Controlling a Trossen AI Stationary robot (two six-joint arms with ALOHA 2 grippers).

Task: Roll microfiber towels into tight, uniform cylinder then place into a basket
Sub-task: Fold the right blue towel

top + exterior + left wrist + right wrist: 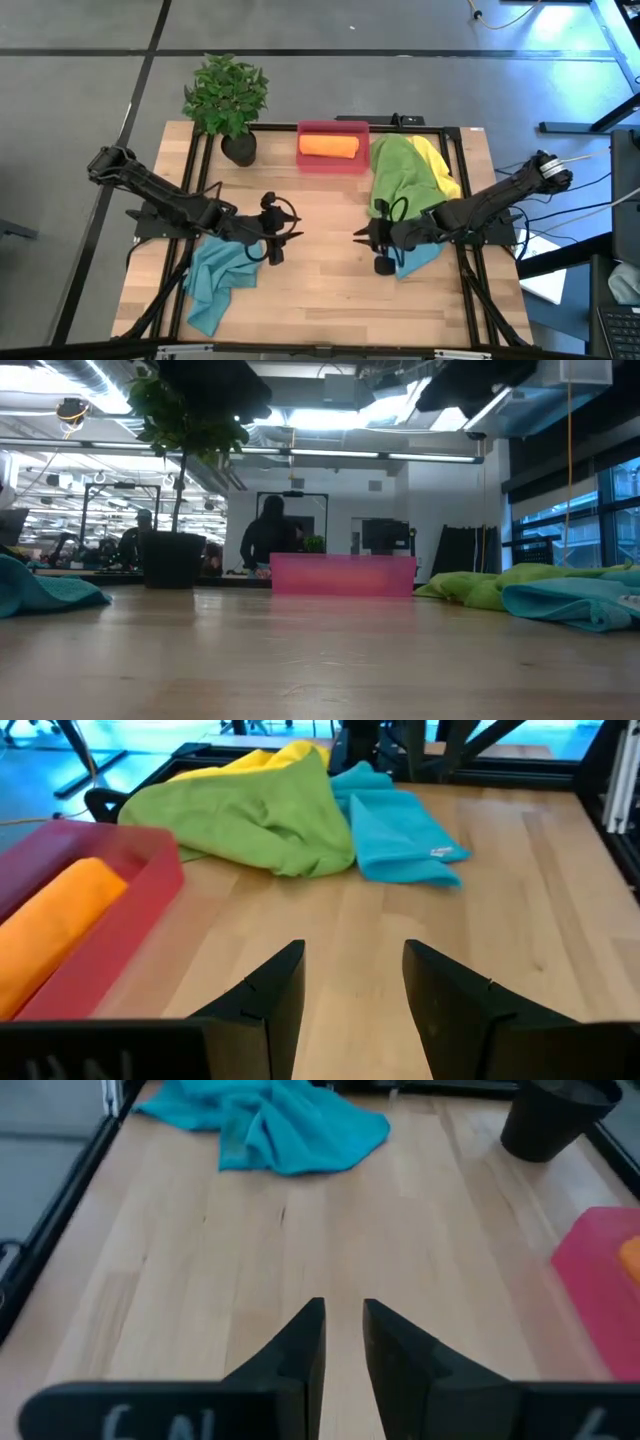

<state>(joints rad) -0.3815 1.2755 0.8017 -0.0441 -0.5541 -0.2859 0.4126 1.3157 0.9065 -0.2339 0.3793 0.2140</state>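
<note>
Worktop [330,250]: bare wood in the middle, cloths pushed to the two sides, basket at the far edge. This layout leaves a clear central strip, presumably the rolling area.

Basket [333,160]: red-pink, sits at the far edge beside the potted plant [226,100]. One orange towel [329,146] lies inside it as a neat roll, lengthwise along the bin. Judged: one towel finished, four to go.

Remaining towels: green towel [395,175] and yellow towel [437,165] heaped together just right of the basket, green lying over yellow. One teal towel [415,258] lies partly under the right arm; a second teal towel [218,280] is crumpled at the near left. None is flattened, so none is ready for rolling.

Left gripper [277,240]: hovers above the bare wood, at the inner edge of the left teal towel, pointing toward the centre. In the left wrist view its fingers [275,995] stand well apart with nothing between them.

Right gripper [368,238]: faces the left one across the clear strip. In the right wrist view its fingers [305,1345] show only a narrow gap and hold nothing.

Judged: both arms are moving between towels; the next pick is likely one of the teal cloths, each lying close to an arm.
</note>
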